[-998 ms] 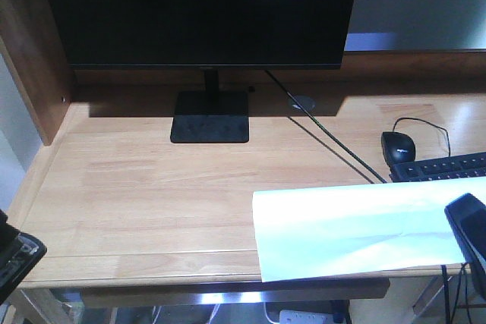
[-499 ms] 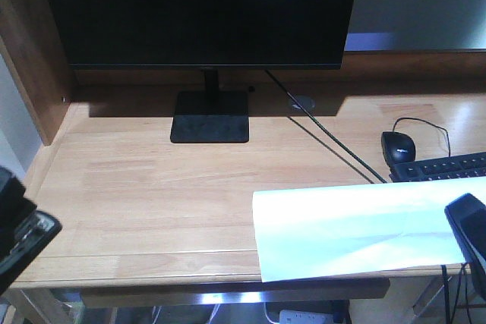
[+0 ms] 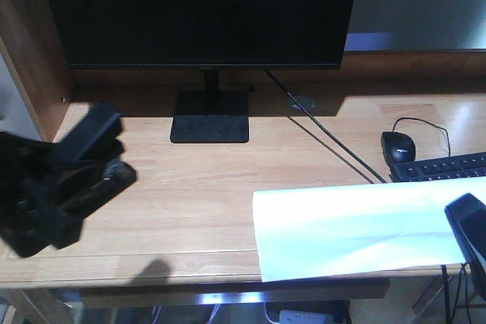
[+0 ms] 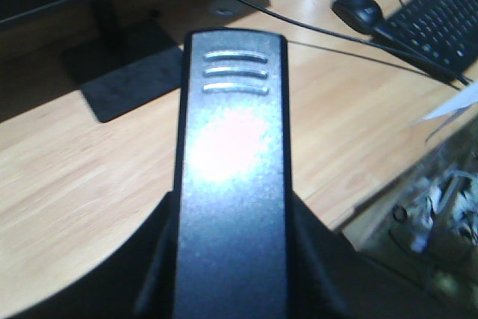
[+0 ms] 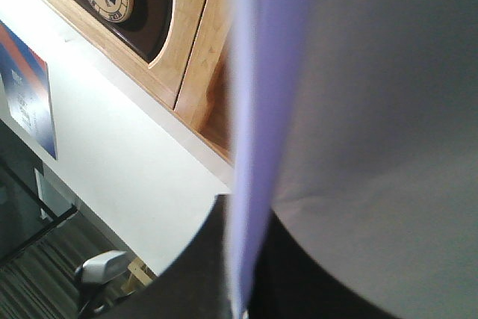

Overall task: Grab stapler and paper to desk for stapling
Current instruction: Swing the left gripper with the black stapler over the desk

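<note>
The black stapler (image 3: 93,133) hangs tilted over the left part of the light-wood desk (image 3: 175,187), with my left gripper (image 3: 57,187) shut on it. In the left wrist view the stapler (image 4: 231,110) runs straight out between the jaws, its top glaring under light. The white paper (image 3: 357,229) is held up over the desk's front right, overhanging the front edge. My right gripper (image 3: 469,231) is shut on its right end. Seen from the right wrist, the paper (image 5: 358,110) stands edge-on in that gripper (image 5: 243,289).
A black monitor (image 3: 201,9) on a flat stand (image 3: 210,117) fills the back. A cable (image 3: 334,146) crosses the desk toward a black mouse (image 3: 398,146) and keyboard (image 3: 444,166) at the right. A wooden side panel (image 3: 30,58) rises at the left.
My left gripper, holding the stapler, has risen from the lower left corner and moved right over the desk's left part. The paper and the right gripper have stayed put.
</note>
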